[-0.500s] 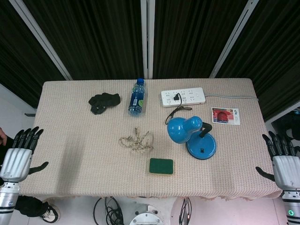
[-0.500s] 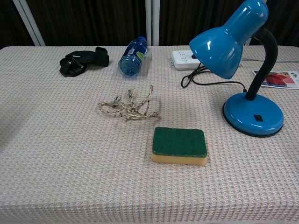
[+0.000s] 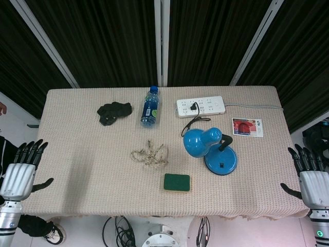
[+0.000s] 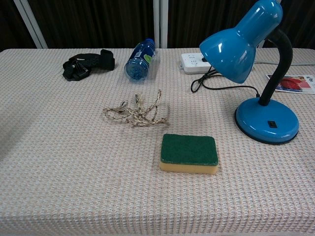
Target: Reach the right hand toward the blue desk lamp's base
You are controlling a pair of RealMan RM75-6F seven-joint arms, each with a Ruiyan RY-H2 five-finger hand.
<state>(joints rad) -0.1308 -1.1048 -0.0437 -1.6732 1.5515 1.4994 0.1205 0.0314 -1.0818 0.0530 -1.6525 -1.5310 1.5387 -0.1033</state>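
The blue desk lamp stands right of the table's middle, its round base [image 3: 221,160] [image 4: 267,121] flat on the cloth and its shade [image 3: 197,142] [image 4: 237,42] leaning left. A black cord runs from it to the white power strip [image 3: 201,106] [image 4: 194,62]. My right hand [image 3: 310,177] hangs off the table's right edge, fingers apart and empty, well right of the base. My left hand [image 3: 19,170] is off the left edge, also spread and empty. The chest view shows neither hand.
A green sponge [image 3: 177,182] [image 4: 189,153] lies in front of the lamp, a tangle of rope [image 3: 150,154] [image 4: 134,111] to its left. A blue bottle [image 3: 149,107] [image 4: 140,59] and black strap [image 3: 114,111] [image 4: 87,64] lie farther back. A red card [image 3: 247,127] [image 4: 294,82] sits behind the base.
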